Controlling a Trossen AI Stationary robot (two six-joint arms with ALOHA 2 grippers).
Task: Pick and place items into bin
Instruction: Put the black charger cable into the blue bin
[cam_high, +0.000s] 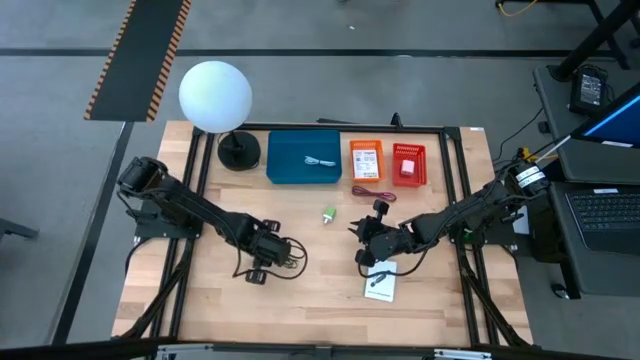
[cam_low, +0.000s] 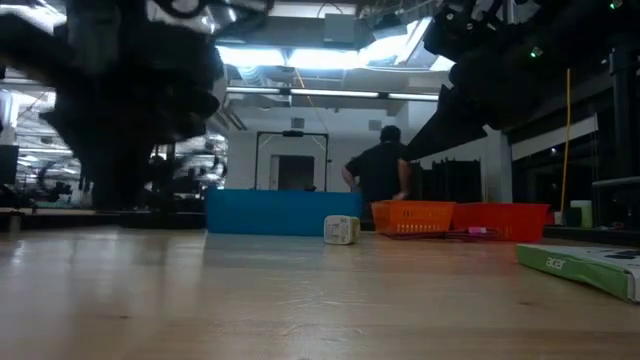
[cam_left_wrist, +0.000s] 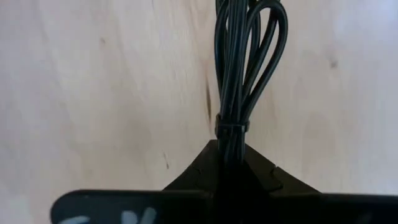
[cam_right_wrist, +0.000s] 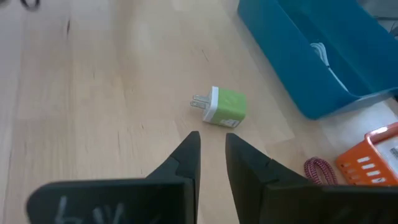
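Observation:
A bundled black cable piece (cam_left_wrist: 239, 68) is held above the wooden table left of centre, and my left gripper (cam_high: 268, 250) is shut on it. A green-and-white plug (cam_right_wrist: 225, 106) lies on its side mid-table. My right gripper (cam_right_wrist: 211, 142) hovers just near of the plug, its fingers narrowly open with nothing between them. The blue bin (cam_high: 304, 157) stands at the far edge with a white item (cam_high: 320, 161) inside. A red cord (cam_high: 372, 192) lies in front of the baskets. A white printed card (cam_high: 380, 283) lies flat near the right gripper. My left gripper pinches the cable bundle between its two fingers at the tied end, just below the black tie (cam_left_wrist: 231, 127). The fingers come steeply from above and lie along the bundle. The loops (cam_left_wrist: 255, 37) reach out past the fingertips over the tabletop.
A white globe lamp (cam_high: 215, 95) stands on its black base at the far left. An orange basket (cam_high: 366, 160) and a red basket (cam_high: 408, 163) sit right of the bin. A person (cam_low: 380, 175) stands in the room beyond. Bare wood lies along the near edge.

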